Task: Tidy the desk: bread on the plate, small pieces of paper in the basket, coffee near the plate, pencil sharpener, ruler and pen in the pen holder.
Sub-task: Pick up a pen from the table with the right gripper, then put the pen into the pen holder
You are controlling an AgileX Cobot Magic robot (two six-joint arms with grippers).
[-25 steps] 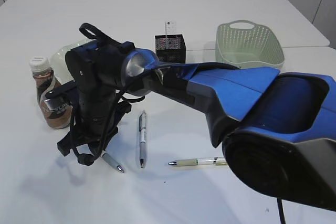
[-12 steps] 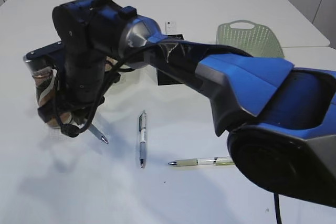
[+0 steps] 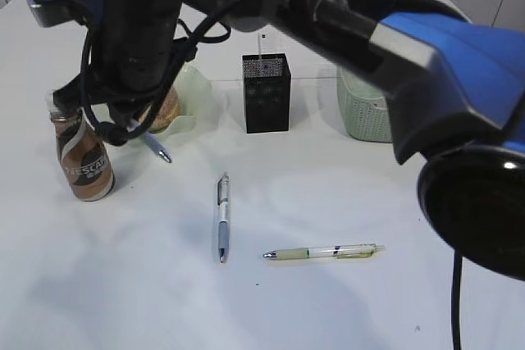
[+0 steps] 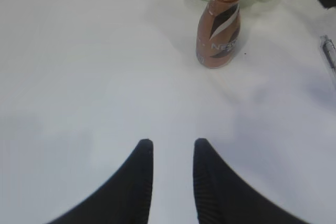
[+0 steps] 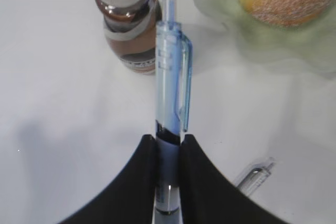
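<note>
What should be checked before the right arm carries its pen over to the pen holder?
1. Grip: right gripper shut on the blue pen: ok.
2. Pen clear of the table, hanging lifted: ok.
3. Pen holder upright, top open: ok.
4. Coffee bottle close below the arm, standing: ok, but tight.
5. Left gripper open, empty, out of the way: ok.
6. Room left inside the holder: cannot tell.

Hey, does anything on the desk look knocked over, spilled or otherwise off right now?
Nothing looks spilled or damaged. The coffee bottle stands upright, capped, and the pen holder is upright. Only clutter: two pens lie loose on the table, while the right gripper grips a third pen.
</note>
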